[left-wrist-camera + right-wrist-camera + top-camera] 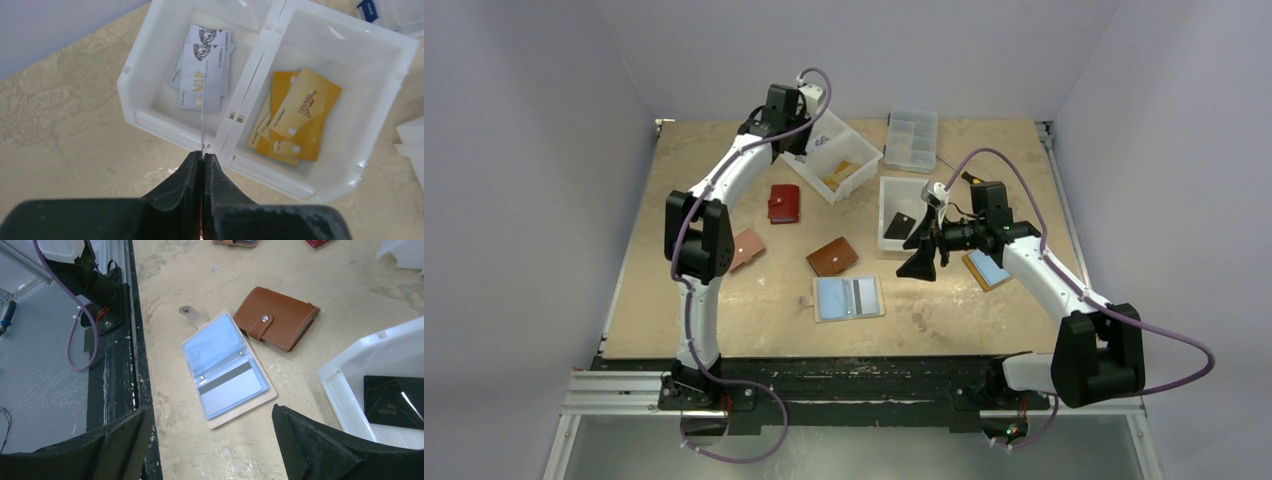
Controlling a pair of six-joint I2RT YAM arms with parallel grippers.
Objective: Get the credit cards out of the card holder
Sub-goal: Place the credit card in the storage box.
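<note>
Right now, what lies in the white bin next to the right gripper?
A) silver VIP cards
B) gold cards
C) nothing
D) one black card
D: the right wrist view shows a single black card lying flat on the floor of that white bin.

Pretty bare setup tbh. Boxed in on three sides by plain pale lilac walls (524, 150). In the middle, a mottled beige flat tabletop (764, 330), edged up front with a black metal rail (874, 378) and a silver aluminium bar (609, 392). Soft, even light everywhere.
</note>
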